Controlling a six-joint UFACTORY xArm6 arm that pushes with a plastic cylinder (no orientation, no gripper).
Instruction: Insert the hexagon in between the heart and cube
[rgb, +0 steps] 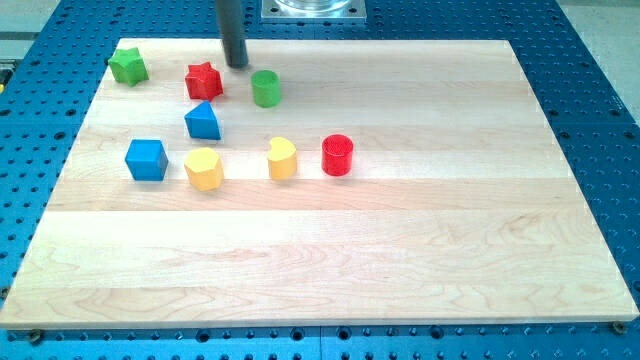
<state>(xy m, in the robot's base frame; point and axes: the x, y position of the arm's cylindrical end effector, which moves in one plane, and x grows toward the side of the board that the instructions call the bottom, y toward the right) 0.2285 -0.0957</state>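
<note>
The yellow hexagon lies on the wooden board at the left, between the blue cube on its left and the yellow heart on its right. The three form a rough row with small gaps between them. My tip is near the view's top, between the red star and the green cylinder, well above the row and touching no block.
A blue triangular block sits just above the hexagon. A red cylinder stands right of the heart. A green star lies at the board's top left corner. The board rests on a blue perforated table.
</note>
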